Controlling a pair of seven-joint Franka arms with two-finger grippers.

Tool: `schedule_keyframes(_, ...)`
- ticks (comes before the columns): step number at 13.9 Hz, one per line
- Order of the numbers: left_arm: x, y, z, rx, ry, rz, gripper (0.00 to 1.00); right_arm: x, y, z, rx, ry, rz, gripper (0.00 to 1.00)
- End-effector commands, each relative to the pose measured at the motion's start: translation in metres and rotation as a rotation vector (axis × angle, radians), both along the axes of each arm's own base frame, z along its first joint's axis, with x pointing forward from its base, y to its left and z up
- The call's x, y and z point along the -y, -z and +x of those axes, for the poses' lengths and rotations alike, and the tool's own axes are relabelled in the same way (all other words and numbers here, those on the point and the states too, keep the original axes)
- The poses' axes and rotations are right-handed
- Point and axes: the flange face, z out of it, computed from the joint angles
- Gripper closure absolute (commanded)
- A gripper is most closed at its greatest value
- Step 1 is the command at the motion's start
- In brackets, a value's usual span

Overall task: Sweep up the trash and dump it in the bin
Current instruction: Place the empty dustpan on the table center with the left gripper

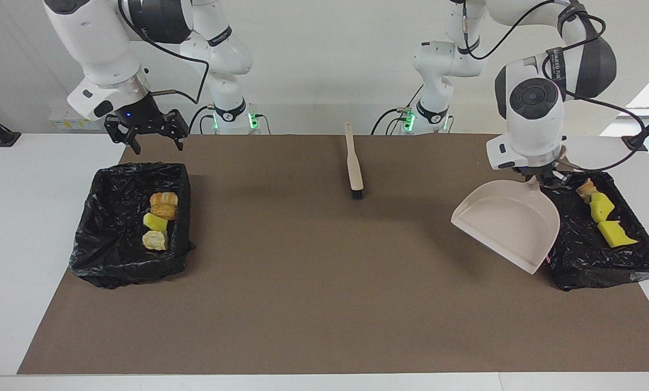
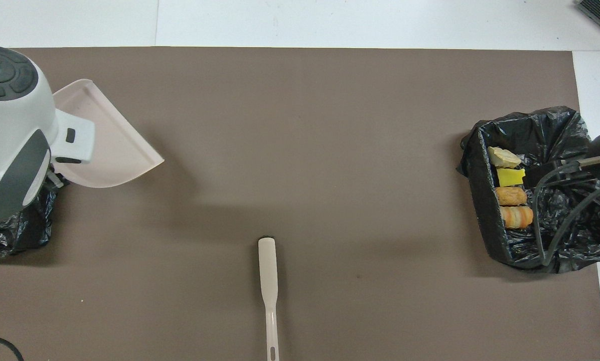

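A: Trash is seen piled in the black-lined bin at the right arm's end of the table: two orange-brown ridged lumps, one bright yellow sponge chunk and one pale beige lump, lined up along one wall. How are the fingers placed?

B: The right gripper is held in the air just above that bin's robot-side edge, its fingers spread and empty, the lumps lying below them. In the overhead view only its cables and body are shown over the bin.

A: And the second bin?

B: More trash is seen in the second bin at the left arm's end: a small tan lump and two bright yellow sponge chunks. The beige dustpan is pinched by its handle in the left gripper, tilted, its pan raised beside this bin's edge, the chunks lying just beside the fingers.

A: Anything else?

B: A brush is left lying on the brown mat, between the arms, well apart from both grippers.
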Motion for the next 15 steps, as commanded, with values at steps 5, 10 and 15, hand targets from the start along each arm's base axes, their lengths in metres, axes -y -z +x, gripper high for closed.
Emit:
schedule_keyframes(5, 0.145, 0.044, -0.007, 0.149, -0.521, -0.248, 1.0, 0.007, -0.007, 0.0, 0.018, 0.023, 0.005, 0.0)
schedule_keyframes(10, 0.225, 0.082, 0.007, 0.199, -0.647, -0.387, 1.0, 0.009, -0.005, 0.001, 0.017, 0.027, 0.009, 0.0)
schedule_keyframes(15, 0.282, 0.111, -0.014, 0.189, -0.629, -0.437, 1.0, -0.003, -0.007, 0.0, 0.017, 0.004, 0.008, 0.0)
